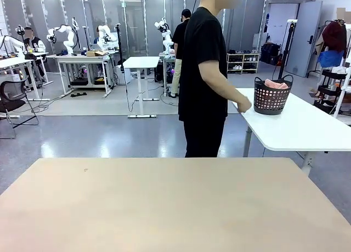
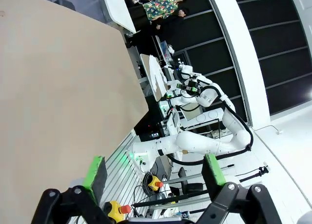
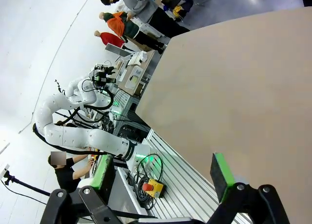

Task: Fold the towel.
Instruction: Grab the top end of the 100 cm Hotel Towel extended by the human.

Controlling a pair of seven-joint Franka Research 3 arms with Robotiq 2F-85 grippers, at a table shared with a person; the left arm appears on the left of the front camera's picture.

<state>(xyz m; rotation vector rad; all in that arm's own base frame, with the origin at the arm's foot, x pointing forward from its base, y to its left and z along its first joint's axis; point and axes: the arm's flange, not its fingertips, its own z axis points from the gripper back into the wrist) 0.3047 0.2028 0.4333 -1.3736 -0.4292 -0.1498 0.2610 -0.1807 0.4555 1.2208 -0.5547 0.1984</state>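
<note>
Left gripper [image 2: 155, 170] is spread, empty, beside the worktop [image 1: 164, 208] edge. The person stands mid-frame at the far side, hand [image 1: 243, 105] near the basket [image 1: 271, 101] on the white side table [image 1: 312, 129], where the towel [image 1: 276, 84] sits bunched; right gripper [image 3: 162, 171] is spread, empty too. Folding hasn't started, I'd say: the towel first needs laying flat on the worktop, then a pinch on its edge.

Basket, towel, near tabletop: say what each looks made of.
Basket: dark, likely moulded plastic; its wall is a regular grid of holes. Towel: pale pink soft cloth, bunched in folds inside the basket; weave too small to tell. Near tabletop: matte beige, perhaps laminate; flat, no glare.
</note>
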